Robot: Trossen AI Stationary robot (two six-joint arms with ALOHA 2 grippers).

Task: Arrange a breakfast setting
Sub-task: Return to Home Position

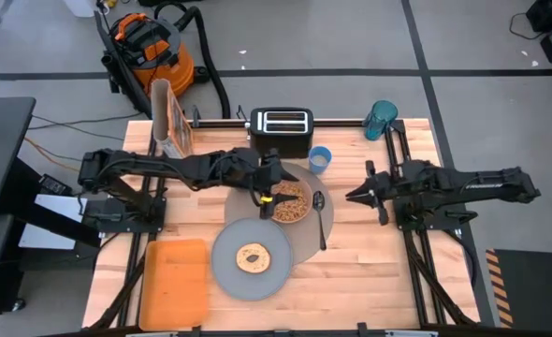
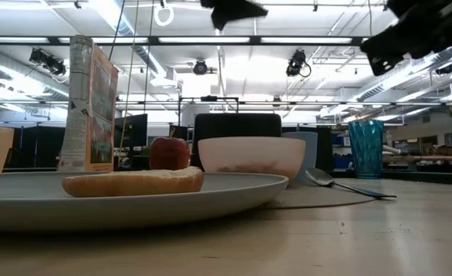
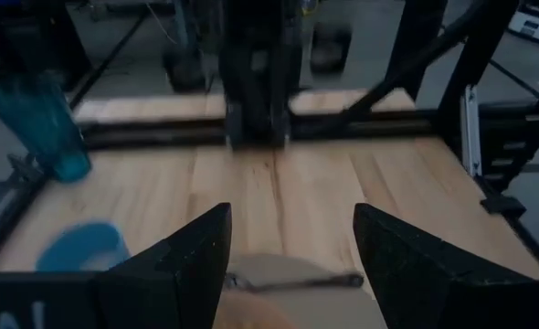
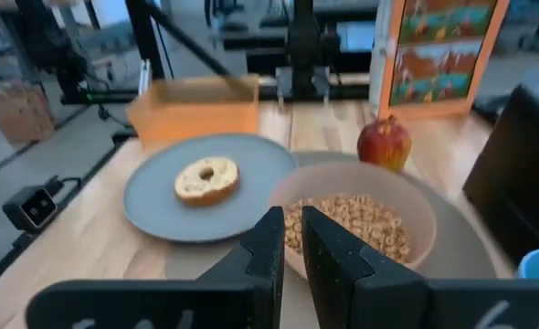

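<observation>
Breakfast setting is sitting at ctr of the wooden table, and I'm watching it remotely w/ both arms up off the surface. Left arm is reaching in from its side; the left gripper is hanging above the mat near the bowl, and in its wrist view the fingers are standing wide apart w/ nothing btwn them. Right arm is lying along its own side, the right gripper pointing at the setting from off the mat, its two fingers drawn together w/ only a sliver showing btwn them.

Large round grey-brown mat is lying mid-table. Smaller grey plate is overlapping the mat's near-left edge and carrying a bagel half. Pink bowl is resting on the mat beyond the plate, holding cereal rings. Red apple is standing upright just beside the bowl on the cereal-box side. Small blue cup is sitting just off the mat's far-right edge, near the black toaster. Metal spoon is lying on the mat just right of the bowl.
</observation>
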